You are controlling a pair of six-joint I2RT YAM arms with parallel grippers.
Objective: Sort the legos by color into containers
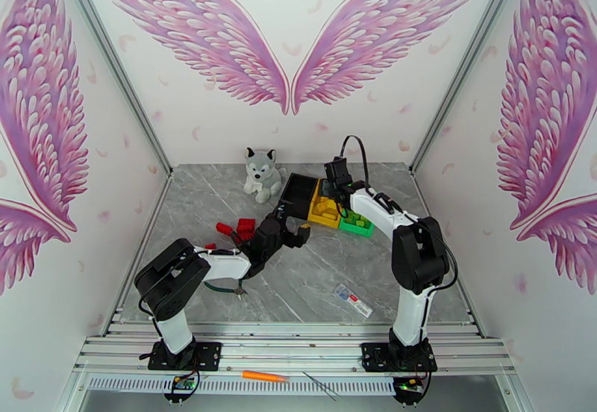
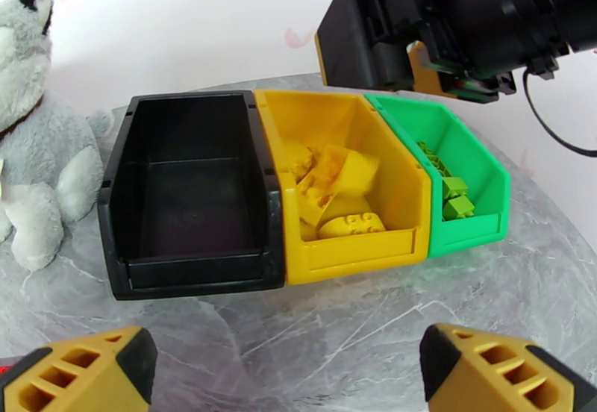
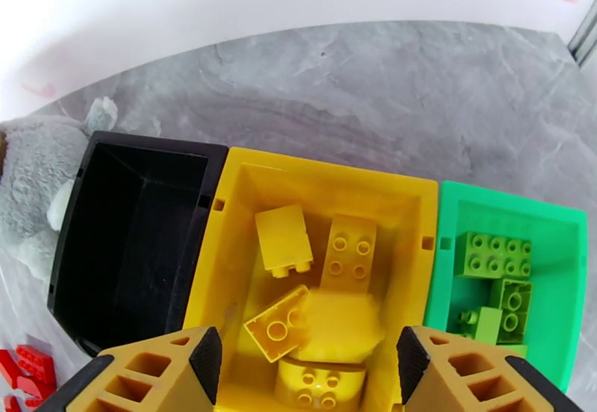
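Note:
Three containers stand side by side at the back: a black bin (image 1: pixel 298 191) (image 3: pixel 149 151) with nothing in it, a yellow bin (image 1: pixel 321 212) (image 3: pixel 328 171) holding several yellow legos (image 3: pixel 349 251), and a green bin (image 1: pixel 363 231) (image 3: pixel 515 198) with light green legos (image 3: pixel 494 255). My right gripper (image 1: pixel 337 184) (image 3: pixel 310 376) hangs open over the yellow bin, and a blurred yellow brick (image 3: pixel 339 324) lies loose between its fingers. Red legos (image 1: pixel 236 228) (image 3: pixel 24 367) lie in a pile on the table to the left of the bins. My left gripper (image 1: pixel 289 236) (image 2: pixel 291 376) stands open and holds nothing, low over the table in front of the black bin.
A grey husky plush (image 1: pixel 263 175) sits just left of the black bin. Green-handled pliers (image 1: pixel 224 286) lie by the left arm, and a small flat packet (image 1: pixel 352 300) lies near the right arm's base. An orange pen (image 1: pixel 265 376) rests on the front rail.

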